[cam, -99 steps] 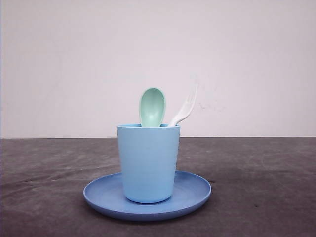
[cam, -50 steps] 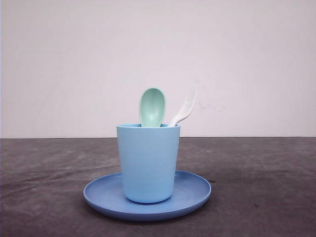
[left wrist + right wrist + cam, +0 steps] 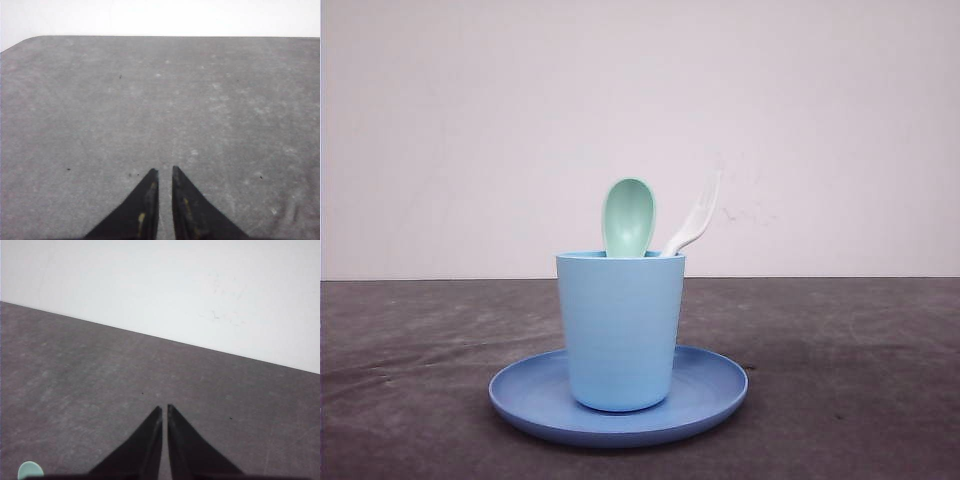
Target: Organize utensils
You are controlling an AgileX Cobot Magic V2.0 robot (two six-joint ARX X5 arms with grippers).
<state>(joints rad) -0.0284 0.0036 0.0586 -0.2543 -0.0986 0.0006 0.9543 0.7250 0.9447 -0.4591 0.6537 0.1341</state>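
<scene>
Front view has the cup [image 3: 620,330] upright at the middle of the plate [image 3: 715,385], and both utensils stand in it handle-down: the spoon [image 3: 628,217] with its bowl up at about 12 o'clock from the cup's rim, the fork [image 3: 694,222] leaning out toward 1 o'clock with its tines highest. Standing them this way keeps the eating ends clear of the table [image 3: 860,360] and leaves the handles buried in the cup — so any grasp must be made on the heads, or by lifting straight up. By my reading the utensils look gathered already, unless the task wants them laid out elsewhere.

The left gripper [image 3: 165,171] hangs over bare table with its fingers drawn nearly together, only a thin slit between the tips, and nothing held. The right gripper [image 3: 164,408] is likewise almost closed and empty, over the table with the wall [image 3: 160,280] beyond; a pale green sliver that I take to be the spoon shows at the frame's corner, so this arm seems the nearer one.

Room is generous — the table is open at 3 and 9 o'clock of the plate, and the plate's rim sits well in from every table edge seen. The fork's lean means a sideways knock could tip it out.
</scene>
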